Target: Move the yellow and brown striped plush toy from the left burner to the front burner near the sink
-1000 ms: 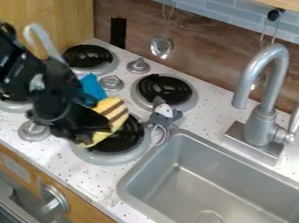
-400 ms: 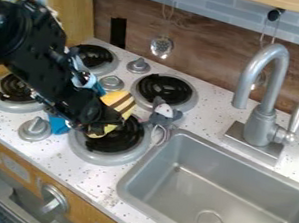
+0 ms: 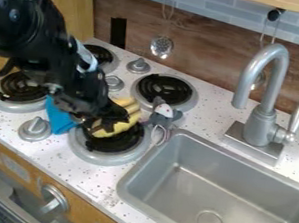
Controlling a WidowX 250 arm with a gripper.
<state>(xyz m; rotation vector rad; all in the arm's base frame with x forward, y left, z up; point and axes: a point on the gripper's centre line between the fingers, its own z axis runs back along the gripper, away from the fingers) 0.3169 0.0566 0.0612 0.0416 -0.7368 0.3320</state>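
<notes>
Yellow item (image 3: 122, 127): rounded, soft-looking, w/ brown markings (exact no. unclear); view-L portion hidden. Pose: slanted, upper end toward view-R. Loc.: over black coil of front burner (image 3: 102, 158) nearest sink (image 3: 129, 181); contact w/ coil can't be confirmed. Gray toy mouse (image 3: 165, 112) just beside, view-R side.

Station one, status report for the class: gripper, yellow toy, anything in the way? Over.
Gripper down at yellow toy, above burner nearest sink. Grey mouse toy close beside. Blue cloth opposite, by a knob.
</notes>
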